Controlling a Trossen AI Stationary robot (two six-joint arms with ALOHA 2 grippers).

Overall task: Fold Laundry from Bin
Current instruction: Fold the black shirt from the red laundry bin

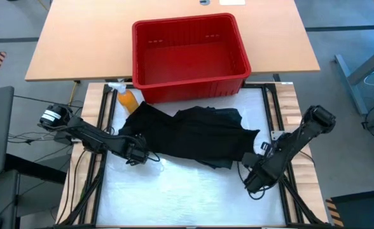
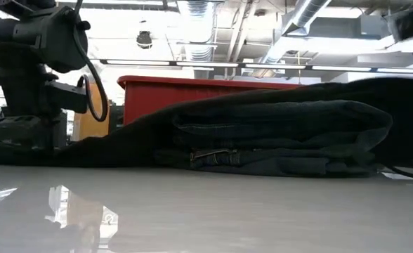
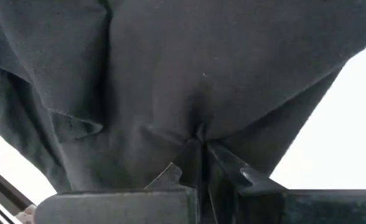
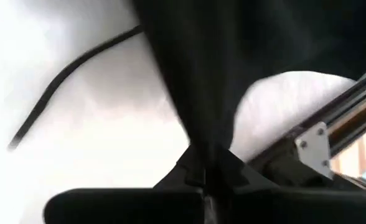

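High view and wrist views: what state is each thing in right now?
Black garment: out of the bin, lying bunched on the white work surface.
Red bin: upright, empty.
Orange spray bottle: upright beside the bin.
Left gripper: fingers shut on the garment's edge.
Right gripper: fingers shut on the garment's other end.

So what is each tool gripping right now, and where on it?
Both pinch the dark soft garment: left tool on its left edge, right tool on its right edge.
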